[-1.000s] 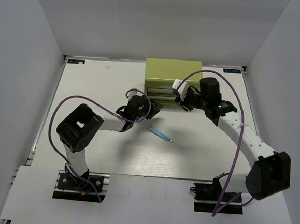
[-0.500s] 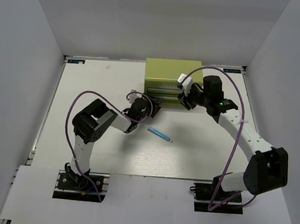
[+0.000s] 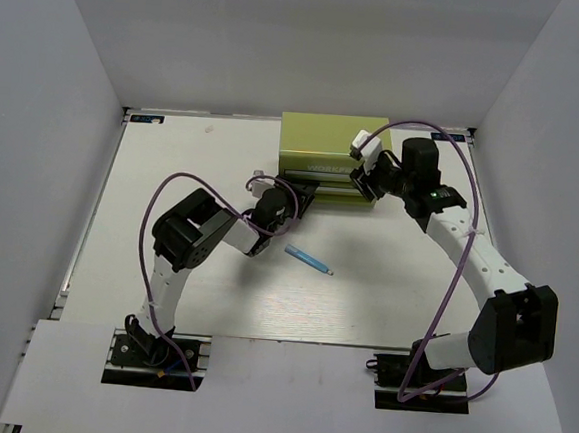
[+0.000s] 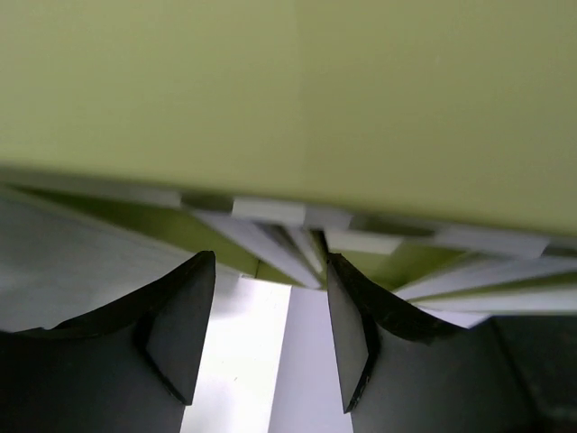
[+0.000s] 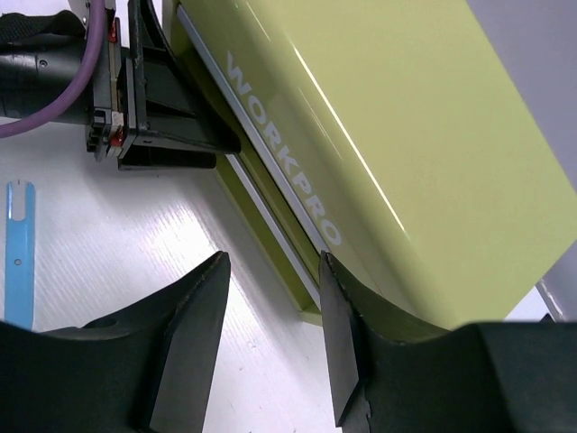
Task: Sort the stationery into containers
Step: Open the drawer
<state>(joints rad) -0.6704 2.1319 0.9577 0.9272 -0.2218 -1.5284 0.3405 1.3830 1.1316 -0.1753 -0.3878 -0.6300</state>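
The olive-green tool chest [image 3: 333, 140] stands at the back of the table, its WORKPRO label [image 5: 281, 142] and two drawer fronts facing me. My left gripper [image 3: 306, 193] is open, its fingertips against the left end of the drawer fronts; the chest fills the left wrist view [image 4: 288, 99]. My right gripper [image 3: 364, 182] is open at the chest's right front corner, beside the drawers [image 5: 261, 216], holding nothing. A thin blue pen [image 3: 309, 260] lies on the table in front of the chest and shows in the right wrist view [image 5: 18, 253]. The other stationery is out of view.
White walls close in the white table [image 3: 168, 227] on three sides. The left arm's purple cable [image 3: 187, 183] loops over the table. The left gripper body [image 5: 135, 99] shows in the right wrist view.
Both grippers have moved toward the chest front. The chest's drawers look the same as before. The blue pen has not moved.
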